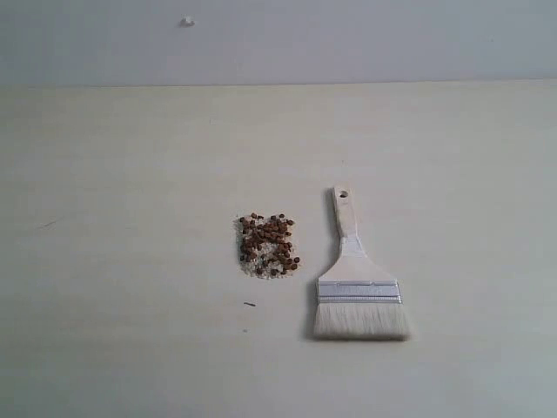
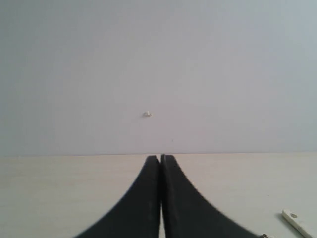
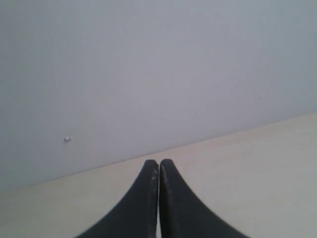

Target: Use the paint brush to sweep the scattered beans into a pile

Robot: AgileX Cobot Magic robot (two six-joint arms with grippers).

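Observation:
The reddish-brown beans (image 1: 268,245) lie in one dense pile mixed with whitish grains at the middle of the pale table (image 1: 113,261). Just right of the pile the paint brush (image 1: 357,283) lies flat, its handle hole end away from the camera and its off-white bristles toward the front. No gripper shows in the exterior view. My left gripper (image 2: 160,157) is shut with nothing in it, high over the table and facing the wall; the tip of the paint brush handle (image 2: 297,222) shows at that view's corner. My right gripper (image 3: 159,162) is shut and empty too.
A grey wall (image 1: 278,39) with a small white spot (image 1: 187,21) stands behind the table's far edge. A tiny dark fleck (image 1: 250,304) lies on the table in front of the pile.

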